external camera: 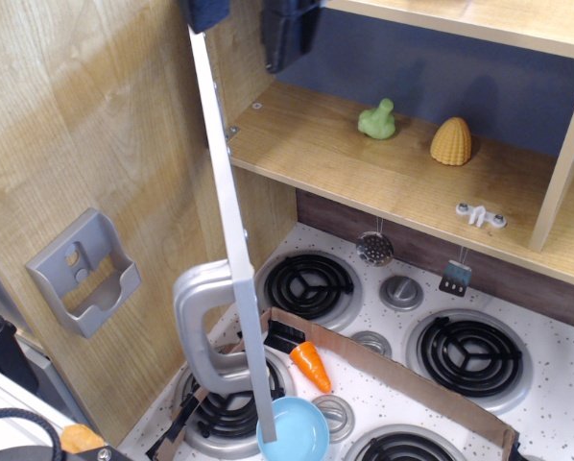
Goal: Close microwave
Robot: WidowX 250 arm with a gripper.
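Gripper is seen at 12 o'clock, mostly cropped by the frame edge; of two dark fingers, the left overlaps the door's top edge and the other is right of it, nothing visibly grasped, opening state cannot be told. Microwave door is swung wide open, seen edge-on, running from 12 to 6 o'clock, silver handle at 7. Open compartment lies at 2 o'clock with green toy and yellow toy inside. Positioning is judged suited to pushing the door shut.

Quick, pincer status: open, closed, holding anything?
Pincer: open, holding nothing; only the finger ends show at the top edge, the left one overlapping the top of the microwave door and the other right of the door, which stands open.
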